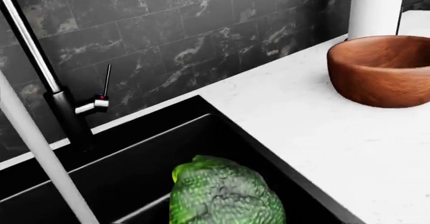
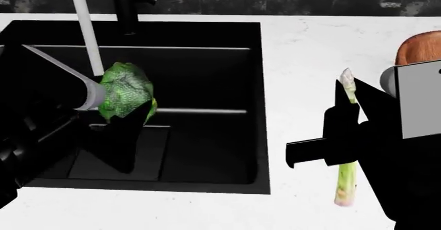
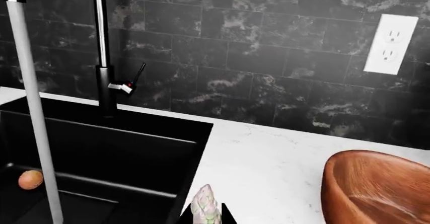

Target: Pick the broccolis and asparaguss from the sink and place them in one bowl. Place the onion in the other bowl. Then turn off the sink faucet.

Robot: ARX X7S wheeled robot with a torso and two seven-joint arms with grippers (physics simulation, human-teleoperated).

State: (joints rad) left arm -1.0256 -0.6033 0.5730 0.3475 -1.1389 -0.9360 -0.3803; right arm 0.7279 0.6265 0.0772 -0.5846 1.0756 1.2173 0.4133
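**Ana:** Head view first, starting at the left. The left gripper (image 2: 131, 117) pinches the broccoli (image 2: 125, 91) and holds it up inside the sink (image 2: 206, 75), just beside the white stream of water (image 2: 86, 31) falling from the sink faucet (image 2: 127, 5). So the vegetable-sorting step looks to be in hand, with both arms loaded.

**Ben:** And the right arm?

**Ana:** The right gripper (image 2: 342, 132) is closed around the middle of the asparagus (image 2: 346, 152), which stands nearly upright over the white counter (image 2: 296, 59), well clear of the basin. The wooden bowl (image 2: 419, 46) shows only as a sliver at the far right edge, behind the arm.

**Ben:** What does the next move call for?

**Ana:** Probably carrying each piece rightward over the counter to that bowl and lowering it before letting go. The left arm has the longer trip: up over the sink's rim and across.

**Ben:** Anything in the way?

**Ana:** The right arm itself sits between the broccoli and the bowl, so the two could crowd each other. The onion (image 3: 30, 179) lies on the sink floor near the stream, seen from the right wrist. A white paper roll (image 1: 376, 10) stands behind the bowl. The faucet lever (image 1: 106, 85) is not yet turned off.
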